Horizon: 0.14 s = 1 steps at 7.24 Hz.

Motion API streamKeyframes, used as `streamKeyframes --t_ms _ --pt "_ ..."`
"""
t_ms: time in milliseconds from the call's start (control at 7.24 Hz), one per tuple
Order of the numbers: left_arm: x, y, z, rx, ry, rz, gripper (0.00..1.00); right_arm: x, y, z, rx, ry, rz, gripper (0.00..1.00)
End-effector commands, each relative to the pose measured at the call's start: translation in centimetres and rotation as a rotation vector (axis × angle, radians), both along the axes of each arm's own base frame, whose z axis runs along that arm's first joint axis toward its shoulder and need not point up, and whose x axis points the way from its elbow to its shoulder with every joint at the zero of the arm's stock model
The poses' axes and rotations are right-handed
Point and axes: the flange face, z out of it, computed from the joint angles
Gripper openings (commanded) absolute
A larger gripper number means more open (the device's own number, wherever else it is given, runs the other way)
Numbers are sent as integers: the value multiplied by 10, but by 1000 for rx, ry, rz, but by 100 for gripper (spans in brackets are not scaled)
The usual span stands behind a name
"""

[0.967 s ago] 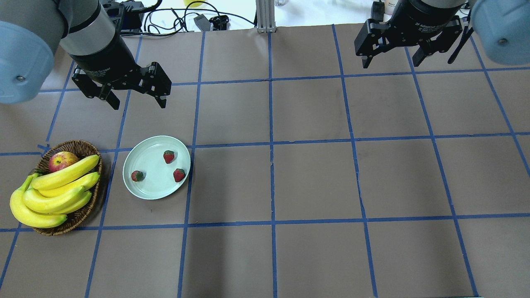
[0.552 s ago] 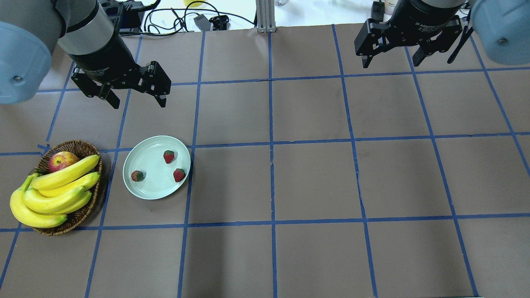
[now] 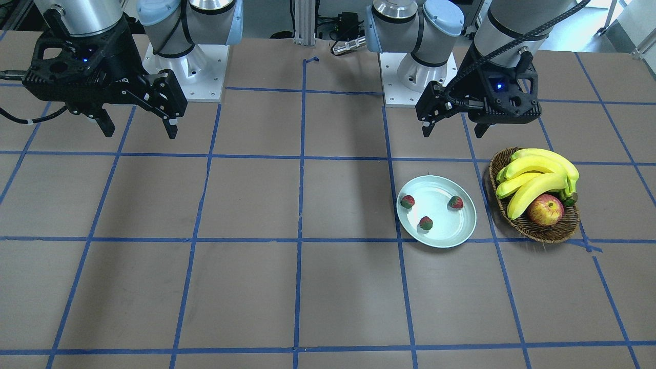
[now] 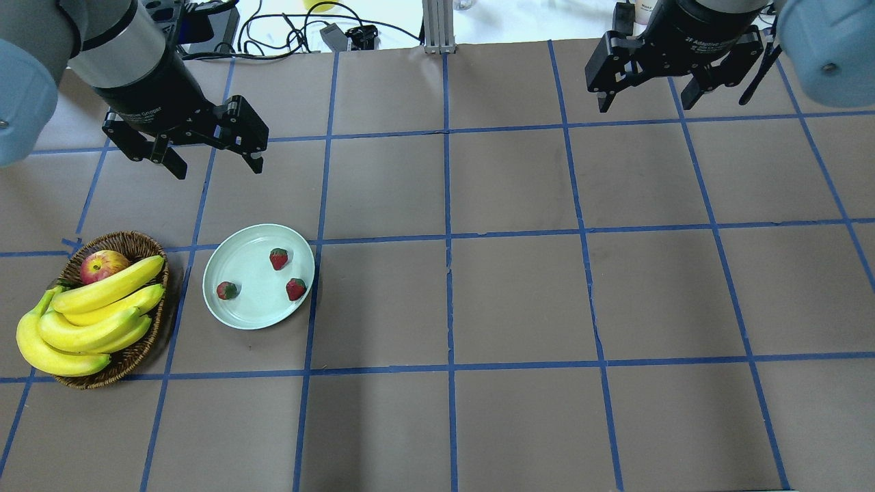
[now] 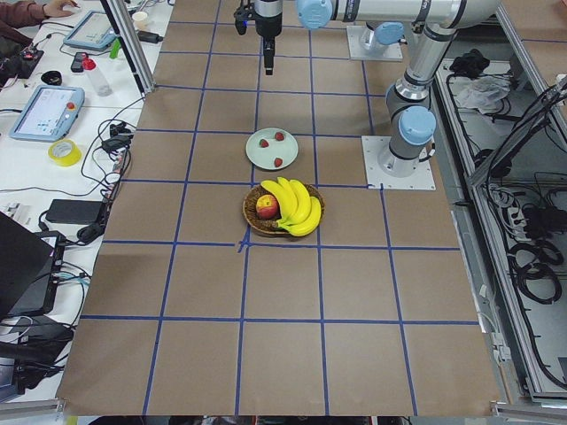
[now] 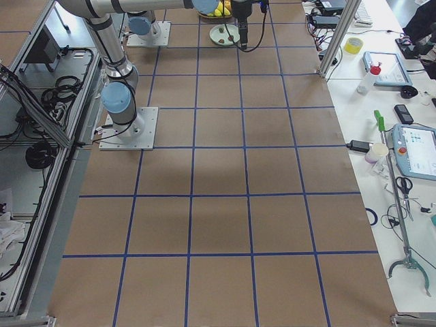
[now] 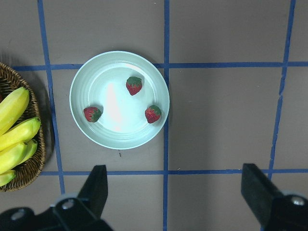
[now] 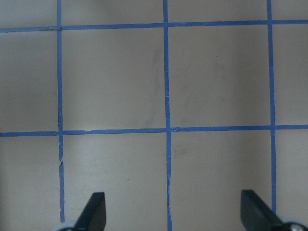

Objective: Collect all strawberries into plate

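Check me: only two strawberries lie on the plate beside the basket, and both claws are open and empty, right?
No: three strawberries lie on the plate, as the left wrist view shows. The plate is beside the basket, and the left claw and right claw are open and empty.

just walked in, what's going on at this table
All three strawberries lie in the plate, so the collecting looks done. Both arms hang above the table holding nothing: the left gripper is open near the plate, the right gripper open far off to the side. A basket of bananas and an apple sits beside the plate.
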Motion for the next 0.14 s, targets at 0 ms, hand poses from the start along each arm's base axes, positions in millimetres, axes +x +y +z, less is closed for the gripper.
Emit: streamKeyframes --t_ms 0 --pt "2 1 -2 3 -2 3 100 0 0 0 0 0 0 100"
